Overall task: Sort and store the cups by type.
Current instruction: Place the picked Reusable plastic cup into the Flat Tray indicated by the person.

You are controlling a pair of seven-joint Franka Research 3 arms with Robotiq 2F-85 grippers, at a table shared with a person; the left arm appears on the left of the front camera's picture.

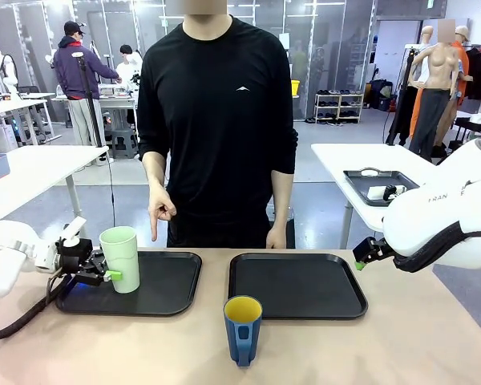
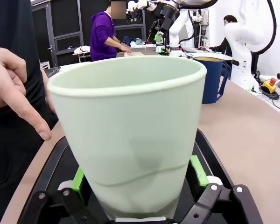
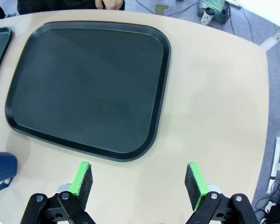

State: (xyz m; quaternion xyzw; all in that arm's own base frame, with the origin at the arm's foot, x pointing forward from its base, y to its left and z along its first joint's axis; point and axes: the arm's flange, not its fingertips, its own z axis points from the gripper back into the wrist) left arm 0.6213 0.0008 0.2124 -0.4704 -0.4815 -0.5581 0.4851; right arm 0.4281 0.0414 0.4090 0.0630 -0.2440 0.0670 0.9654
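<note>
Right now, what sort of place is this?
Likely a robotics lab or test hall: a white robot arm at a table with a tray, more worktables behind, and people at benches.

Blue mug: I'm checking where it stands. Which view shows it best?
The front view: the blue mug stands whole and upright on the table, before both trays. The left wrist view shows it partly behind the green tumbler; the right wrist view catches a blue edge.
</note>
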